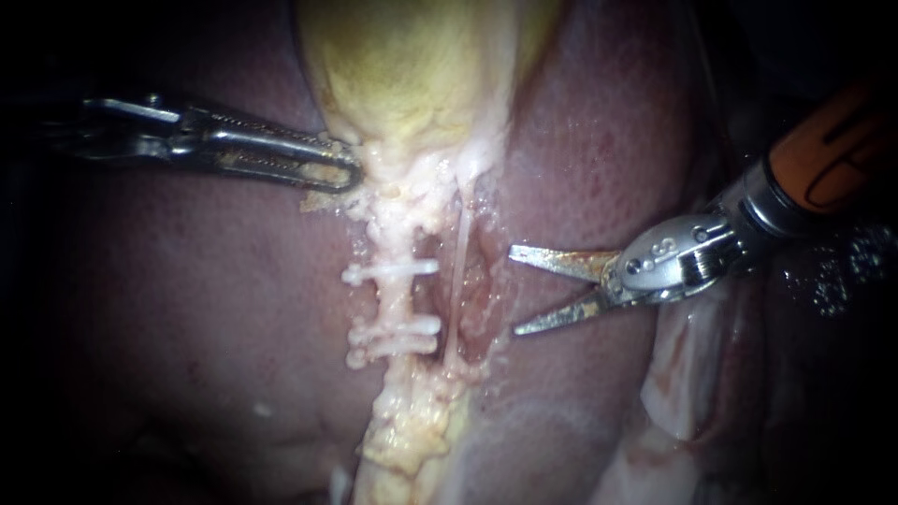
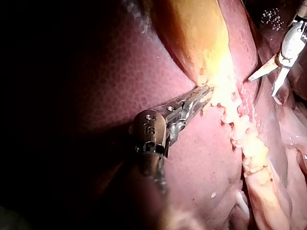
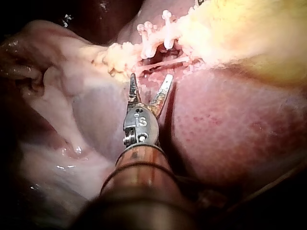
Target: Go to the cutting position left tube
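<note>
In the endoscope view, the gallbladder (image 1: 412,65) is cut off by the upper edge. The shaft of the left instrument (image 1: 351,175) is lost in darkness, and that of the right instrument (image 1: 514,290) is cut off by the right edge. The left tube (image 1: 395,299) is seen only between the clips (image 1: 391,271); beyond them it is buried in fat (image 1: 412,421). In the left wrist view, the left instrument's tip is washed out by glare.

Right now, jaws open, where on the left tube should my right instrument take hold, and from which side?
Probably the bare stretch of the left tube between the upper clip and the two lower clips. It runs upright in the endoscope view, so the right instrument should come from its own side, jaws crosswise, passing the right tube lying between.
</note>
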You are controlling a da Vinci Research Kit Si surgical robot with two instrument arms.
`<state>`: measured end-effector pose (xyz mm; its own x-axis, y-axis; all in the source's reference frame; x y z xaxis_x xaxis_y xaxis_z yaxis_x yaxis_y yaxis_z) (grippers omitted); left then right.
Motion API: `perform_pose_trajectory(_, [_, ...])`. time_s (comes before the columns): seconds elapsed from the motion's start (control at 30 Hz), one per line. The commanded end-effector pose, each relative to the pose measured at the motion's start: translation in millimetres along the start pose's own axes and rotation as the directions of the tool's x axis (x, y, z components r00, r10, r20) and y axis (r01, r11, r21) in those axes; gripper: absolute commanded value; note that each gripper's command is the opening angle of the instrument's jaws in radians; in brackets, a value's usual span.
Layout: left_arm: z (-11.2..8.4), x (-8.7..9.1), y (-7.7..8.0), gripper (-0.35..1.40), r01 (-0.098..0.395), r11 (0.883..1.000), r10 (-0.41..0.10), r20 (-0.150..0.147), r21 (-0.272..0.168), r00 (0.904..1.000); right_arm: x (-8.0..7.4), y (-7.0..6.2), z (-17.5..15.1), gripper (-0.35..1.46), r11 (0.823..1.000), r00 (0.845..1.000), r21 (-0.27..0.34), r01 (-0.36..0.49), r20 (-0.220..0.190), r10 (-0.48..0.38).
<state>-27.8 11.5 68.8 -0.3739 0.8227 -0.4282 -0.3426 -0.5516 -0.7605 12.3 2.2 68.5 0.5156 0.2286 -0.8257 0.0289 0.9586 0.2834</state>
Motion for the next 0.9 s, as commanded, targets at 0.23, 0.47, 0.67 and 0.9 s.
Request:
perform_pose_trajectory(0.23, [-0.5,-0.1,0.1,-0.35,0.000,1.000,0.000,0.001,-0.002,1.0000,0.0,0.0,0.0,1.43,1.000,1.000,0.000,0.000,0.000,0.000])
perform_pose_trajectory(0.47, [-4.0,0.9,0.6,-0.35,0.005,1.000,-0.005,0.003,-0.006,1.0000,0.0,0.0,0.0,1.43,1.000,1.000,0.000,0.000,0.000,0.000])
perform_pose_trajectory(0.67, [-7.7,2.2,1.8,-0.35,0.016,1.000,-0.016,-0.012,0.006,0.9998,-0.1,0.0,0.0,1.43,1.000,1.000,0.001,0.001,0.000,-0.001])
perform_pose_trajectory(0.9, [-9.4,3.4,2.8,-0.35,0.027,1.000,-0.026,-0.029,0.007,0.9992,0.0,-0.1,-0.1,1.45,1.000,1.000,0.001,0.001,0.000,-0.001])
